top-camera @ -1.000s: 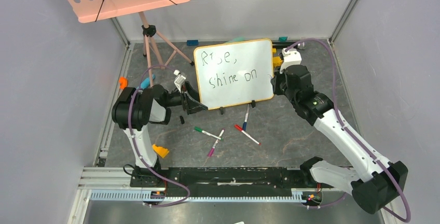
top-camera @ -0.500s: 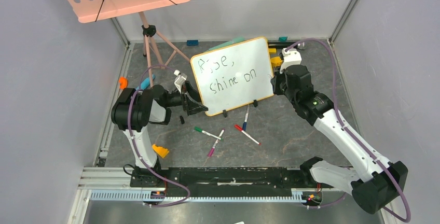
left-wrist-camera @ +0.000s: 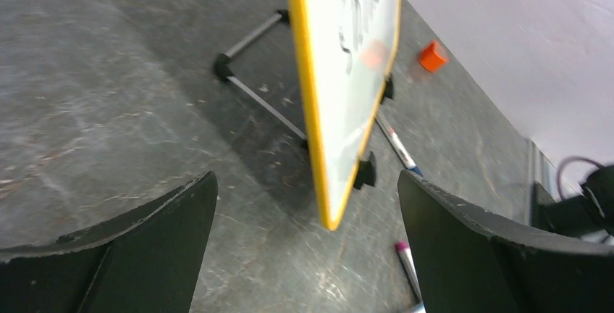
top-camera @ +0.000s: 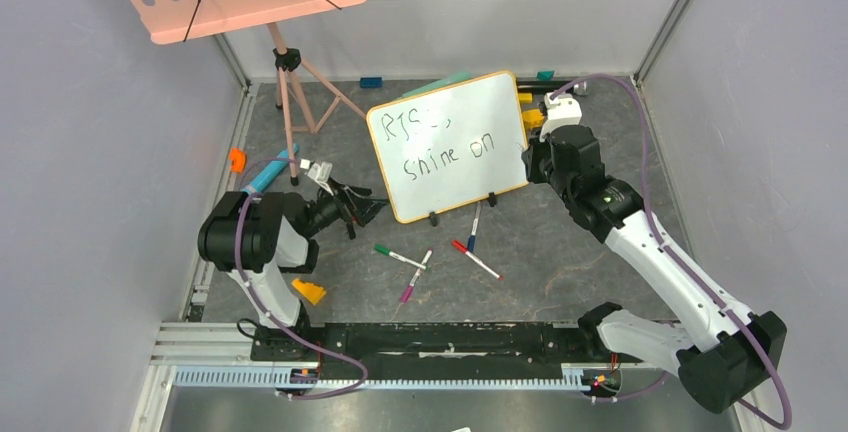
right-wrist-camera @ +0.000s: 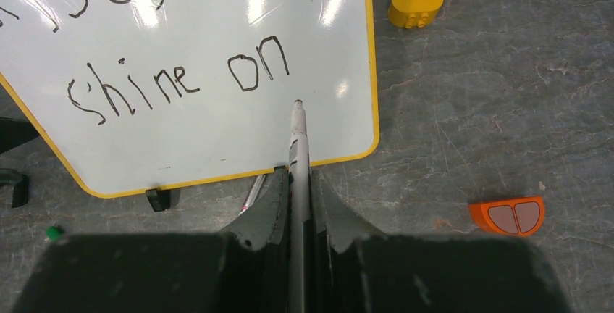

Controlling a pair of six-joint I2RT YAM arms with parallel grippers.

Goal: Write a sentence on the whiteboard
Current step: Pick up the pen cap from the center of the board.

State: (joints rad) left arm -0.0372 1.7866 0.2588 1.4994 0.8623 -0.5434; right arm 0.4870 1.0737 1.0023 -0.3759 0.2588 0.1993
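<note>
"Whiteboard (top-camera: 450, 147) first: where was it seen?"

"It was seen propped on two black clip feet (top-camera: 433, 218) toward the far edge of the worktop (top-camera: 560, 252), about midway along it, with its face leaned back. The sentence (top-camera: 447, 152) was written on it in two lines. The lower line was read as 'shine on'; the upper was less clear."

"And how were the grippers set?"

"The right gripper (right-wrist-camera: 295, 182) was clamped on a marker (right-wrist-camera: 297, 135), whose tip was pointed at the board's lower right corner, just under the 'on'. Contact could not be judged. The left gripper (top-camera: 368, 208) was spread wide, near the board's lower left corner and apart from it. Four loose markers (top-camera: 399, 255) were lying nearer the front edge, below the board."
</note>
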